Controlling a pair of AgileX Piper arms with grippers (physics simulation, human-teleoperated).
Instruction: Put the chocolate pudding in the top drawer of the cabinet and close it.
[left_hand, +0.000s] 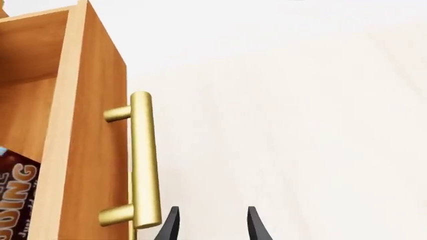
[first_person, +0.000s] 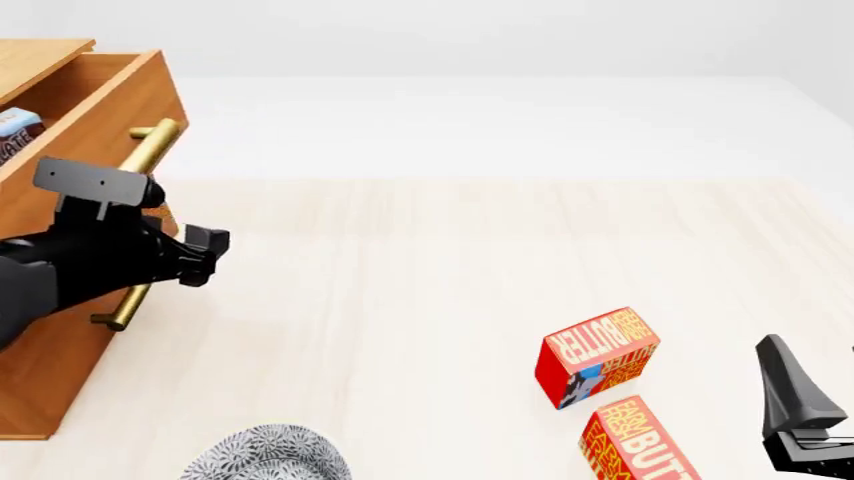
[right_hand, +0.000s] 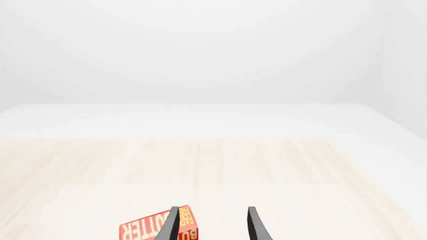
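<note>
Two butter boxes (first_person: 597, 356) (first_person: 638, 443), one chocolate pudding (first_person: 16, 133), one cabinet (first_person: 54, 330)

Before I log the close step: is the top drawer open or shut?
Open. The top drawer juts out from the cabinet, with the chocolate pudding visible inside.

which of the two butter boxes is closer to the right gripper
The butter box at the bottom edge of the front view, cut off by the frame; it lies beside the right gripper. The other butter box sits farther up the table.
</note>
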